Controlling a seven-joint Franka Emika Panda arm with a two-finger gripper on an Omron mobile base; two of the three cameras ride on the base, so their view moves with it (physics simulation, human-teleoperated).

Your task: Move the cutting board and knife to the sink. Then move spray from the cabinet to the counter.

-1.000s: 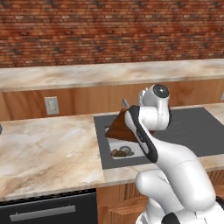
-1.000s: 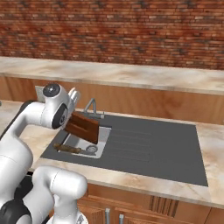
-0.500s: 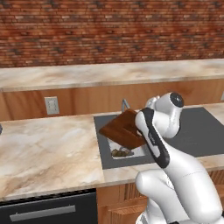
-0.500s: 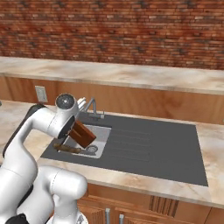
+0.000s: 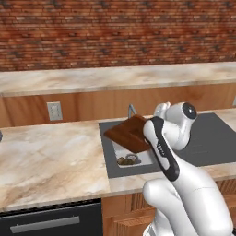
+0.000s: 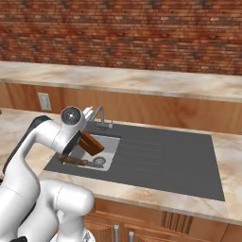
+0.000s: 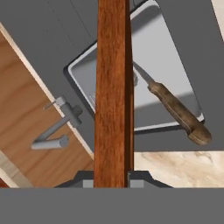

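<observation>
Below the gripper point(image 7: 112, 179) and spreading out to every side lies one beige marbled counter point(image 5: 50, 156), backed by a brick wall point(image 5: 115, 32) beyond a raised ledge. Set into that counter under the hand is one dark grey sink point(image 6: 156, 160) with a single light grey basin point(image 7: 175, 78) and a ribbed draining surface running off to one side. One cutting board point(image 7: 113, 87) is clamped edge-on between the two fingers, reaching straight out ahead of the hand over the basin; from the base cameras it hangs tilted in the air above the sink, its lower edge close to the basin but whether it touches cannot be told. One grey faucet point(image 7: 57, 131) stands on the sink rim off to the side of the board, near the wooden backsplash. One knife point(image 7: 177, 111) lies beyond the fingertips on the other side of the board, blade in the basin and brown handle resting across the basin's rim.
</observation>
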